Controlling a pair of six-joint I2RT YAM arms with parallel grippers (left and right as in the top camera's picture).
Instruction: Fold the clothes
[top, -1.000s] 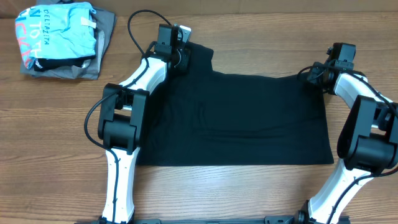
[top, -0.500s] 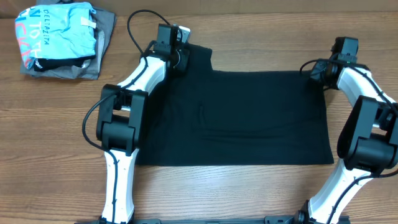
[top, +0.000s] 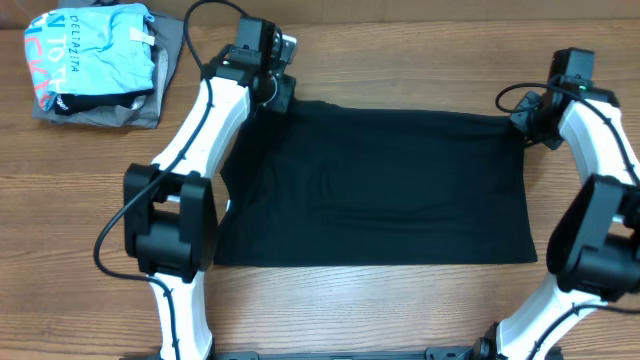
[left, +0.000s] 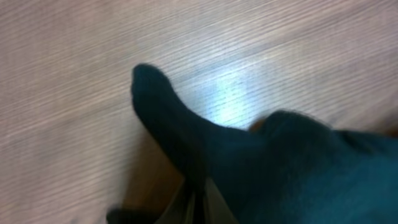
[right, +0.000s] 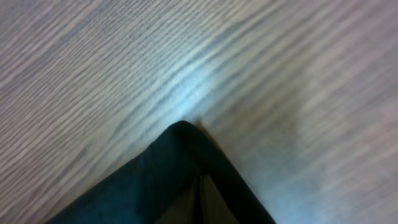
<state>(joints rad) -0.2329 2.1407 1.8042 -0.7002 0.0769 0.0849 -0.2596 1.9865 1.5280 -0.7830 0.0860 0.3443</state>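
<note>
The black T-shirt (top: 380, 185) lies spread as a wide rectangle across the middle of the wooden table. My left gripper (top: 277, 97) is shut on its far left corner and holds that cloth a little off the table; the pinched fabric fills the lower right of the left wrist view (left: 249, 162). My right gripper (top: 527, 117) is shut on the far right corner, which shows as a dark point in the right wrist view (right: 180, 168). The far edge runs taut between both grippers. The neck tag is hidden.
A stack of folded clothes sits at the far left corner: a light blue printed shirt (top: 95, 50) on a grey garment (top: 165, 60). Bare wooden table (top: 400, 50) lies beyond the shirt's far edge.
Both grippers have moved up and slightly outward with the shirt's far corners. The far edge is now pulled straight and the raised flap at the left corner has flattened.
</note>
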